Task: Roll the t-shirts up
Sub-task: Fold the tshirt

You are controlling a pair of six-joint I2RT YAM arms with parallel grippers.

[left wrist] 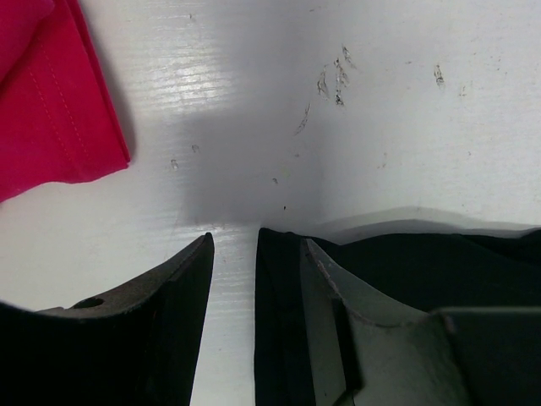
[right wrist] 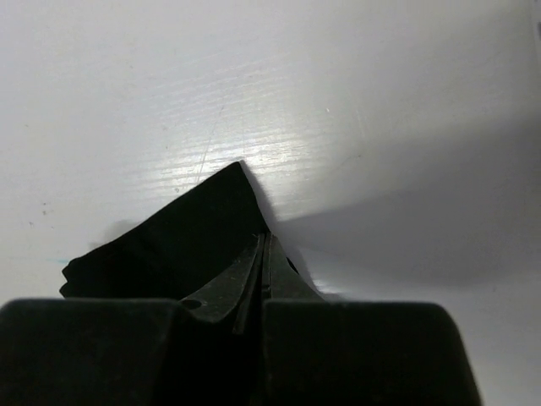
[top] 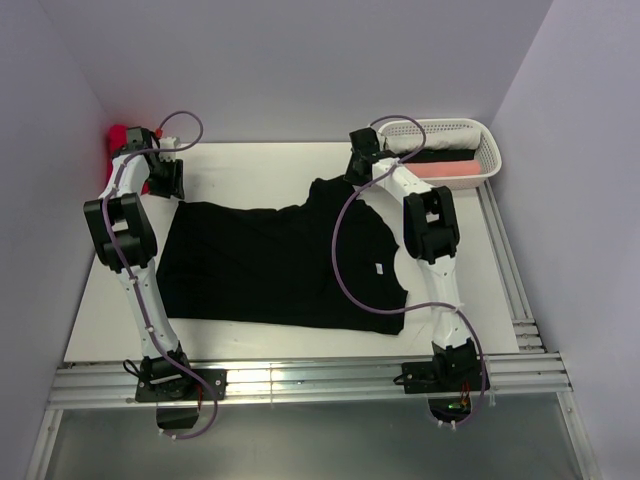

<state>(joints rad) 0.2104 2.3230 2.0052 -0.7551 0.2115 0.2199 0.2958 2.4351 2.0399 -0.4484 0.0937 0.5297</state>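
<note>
The right gripper (right wrist: 264, 254) is shut just above a pointed corner of the black short-sleeved cloth t-shirt (top: 270, 265), its two fingers pressed together with no fabric between them, low over the far part of the white table (top: 260, 160). Beyond that corner there is only bare tabletop towards the far edge. The left gripper (left wrist: 254, 245) stands with its jaws apart at the shirt's far-left corner: the cloth's edge lies in the gap, close against the right-hand finger, with a strip of bare table showing between it and the other finger, so nothing is clamped there. Just past it, in the far-left corner of the table, lies a crumpled red cloth (left wrist: 42, 93), apart from the black edge. The t-shirt lies spread flat across the middle of the table, a small white square tag (top: 380, 268) near its right side, with open margins along the left and near edges. A white perforated plastic basket (top: 490, 160) sits in the far-right corner, holding a white roll and a pink one.
</note>
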